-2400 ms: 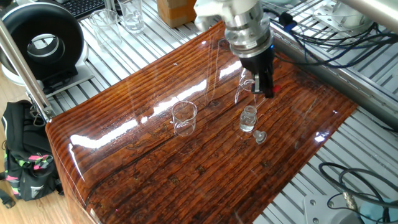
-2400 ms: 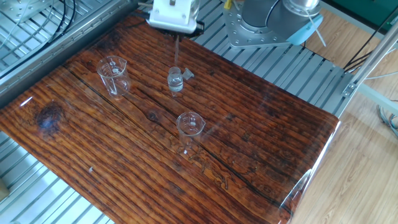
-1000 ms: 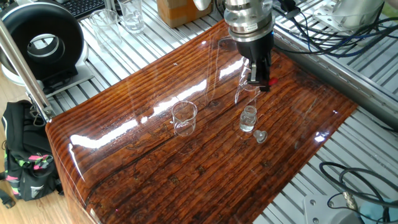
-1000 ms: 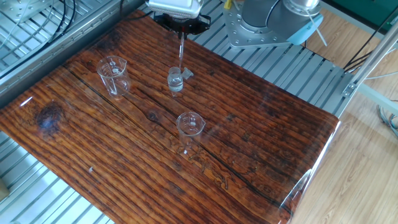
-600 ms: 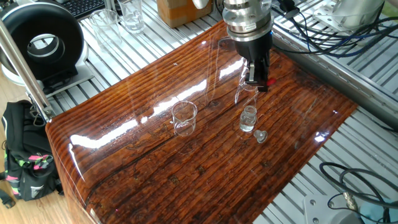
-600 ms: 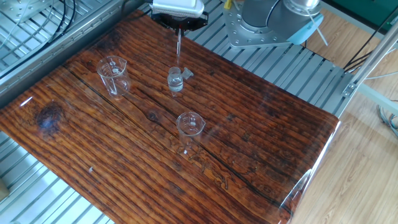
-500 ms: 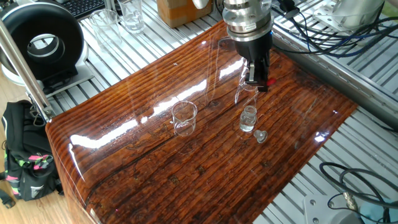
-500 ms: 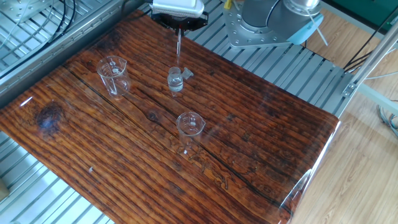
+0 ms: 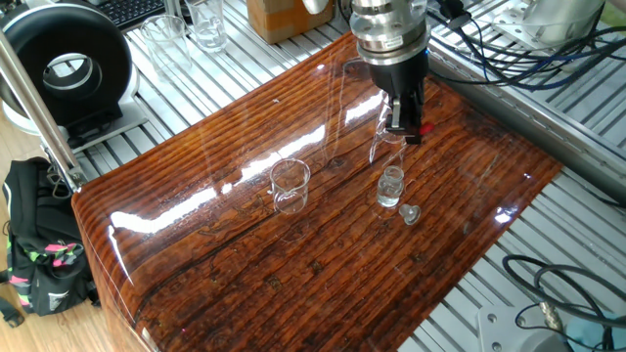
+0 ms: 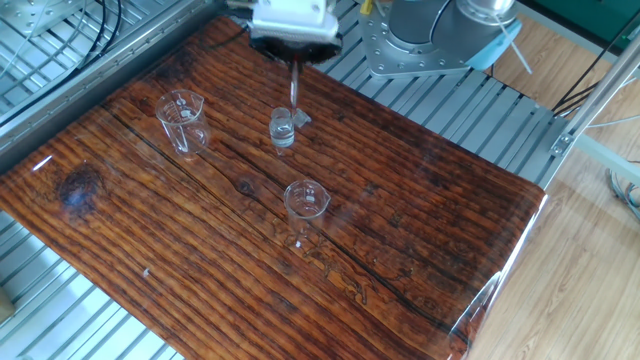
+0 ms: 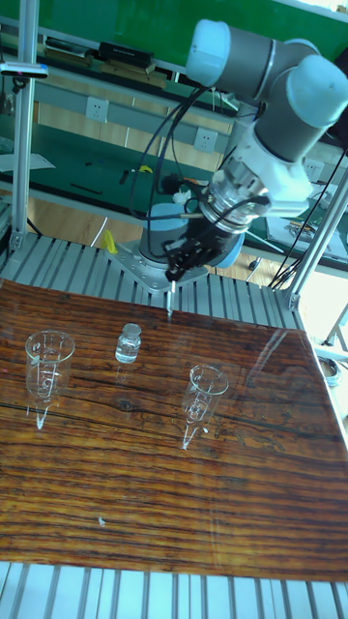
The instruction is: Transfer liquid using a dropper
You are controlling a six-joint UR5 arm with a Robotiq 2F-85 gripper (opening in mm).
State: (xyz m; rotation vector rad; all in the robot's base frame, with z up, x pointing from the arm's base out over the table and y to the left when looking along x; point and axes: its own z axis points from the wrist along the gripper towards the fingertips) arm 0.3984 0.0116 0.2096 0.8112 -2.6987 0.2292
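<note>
My gripper [image 9: 409, 115] hangs over the back of the wooden table, shut on the dropper [image 10: 294, 85]. The dropper's red bulb [image 9: 424, 128] shows between the fingers and its thin clear tube points straight down. The tube's tip hovers above and just beside a small clear vial [image 10: 282, 128], which also shows in the first fixed view [image 9: 390, 186] and the tall view [image 11: 128, 343]. In the tall view the gripper [image 11: 179, 263] and the dropper [image 11: 170, 295] sit up and to the right of the vial. I cannot make out the liquid in the tube.
A small glass stopper [image 9: 409, 213] lies next to the vial. Two clear measuring glasses stand on the table, one at the left [image 10: 180, 120] and one nearer the middle [image 10: 307, 205]. Cables and metal slats border the table, and the robot's base [image 10: 420, 40] is behind it.
The gripper has risen with the dropper, lifting the tube away from the vial. In the last half second it shifted slightly sideways.
</note>
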